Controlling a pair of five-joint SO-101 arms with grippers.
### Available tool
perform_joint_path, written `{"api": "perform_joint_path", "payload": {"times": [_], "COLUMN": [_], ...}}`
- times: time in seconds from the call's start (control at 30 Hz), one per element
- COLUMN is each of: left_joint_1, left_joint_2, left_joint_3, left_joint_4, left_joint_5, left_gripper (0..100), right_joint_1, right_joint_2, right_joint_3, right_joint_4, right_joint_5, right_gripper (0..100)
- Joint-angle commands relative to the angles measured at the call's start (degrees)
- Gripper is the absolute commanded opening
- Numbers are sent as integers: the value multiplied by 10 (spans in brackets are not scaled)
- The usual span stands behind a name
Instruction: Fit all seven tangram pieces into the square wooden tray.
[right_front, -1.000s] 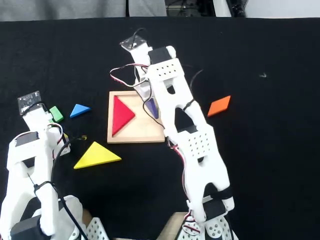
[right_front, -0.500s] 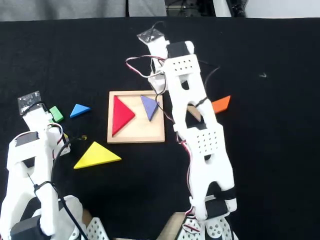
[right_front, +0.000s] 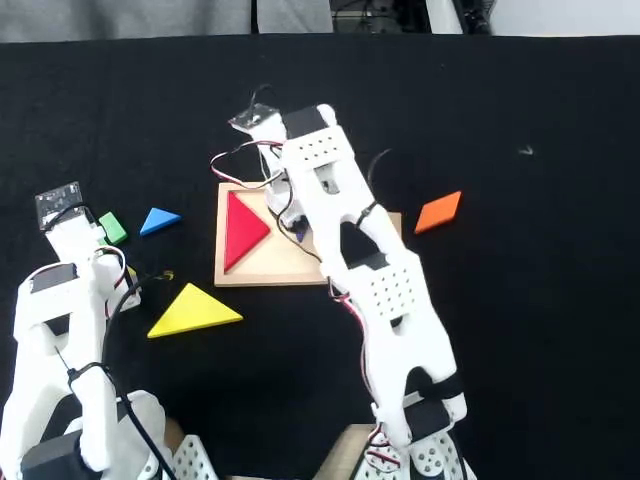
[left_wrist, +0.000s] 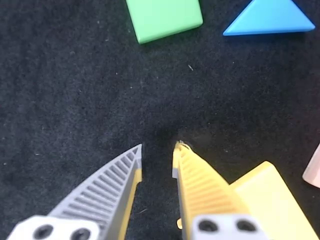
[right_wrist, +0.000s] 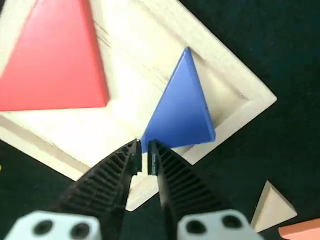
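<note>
The square wooden tray (right_front: 262, 274) holds a large red triangle (right_front: 243, 228) and a blue triangle (right_wrist: 182, 112). That blue piece lies by the tray's corner (right_wrist: 250, 100). My right gripper (right_wrist: 143, 149) hangs over the tray, shut, its tips at one corner of the blue triangle and holding nothing. In the high view the right gripper (right_front: 287, 215) and its arm cover most of the blue piece. My left gripper (left_wrist: 157, 150) is slightly open over bare cloth, short of the green square (left_wrist: 162, 17) and the small blue triangle (left_wrist: 267, 20).
A yellow triangle (right_front: 194, 311) lies left of the tray's front. The green square (right_front: 112, 228) and small blue triangle (right_front: 159, 220) sit left of it. An orange parallelogram (right_front: 438, 211) and a tan triangle (right_wrist: 270, 205) lie to its right. Black cloth covers the table.
The right arm swung right, leaving the blue triangle in the tray, then came back left over the tray. The left arm kept still.
</note>
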Motion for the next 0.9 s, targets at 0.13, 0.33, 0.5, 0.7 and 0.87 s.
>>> {"api": "perform_joint_path", "payload": {"times": [0.13, 0.33, 0.5, 0.7, 0.87], "left_joint_1": [-3, -3, -3, -3, -3], "left_joint_2": [-11, -11, -11, -11, -11], "left_joint_3": [0, 0, 0, 0, 0], "left_joint_4": [-10, -10, -10, -10, -10], "left_joint_5": [7, 7, 7, 7, 7], "left_gripper": [119, 119, 119, 119, 119], "right_joint_1": [33, 39, 40, 4, -1], "right_joint_2": [0, 4, 1, 6, 42], "right_joint_3": [-3, -34, -62, -81, -66], "right_joint_4": [-30, -39, -27, 20, -15], "right_joint_5": [3, 4, 3, 3, 3], "right_gripper": [34, 34, 34, 11, 11]}}
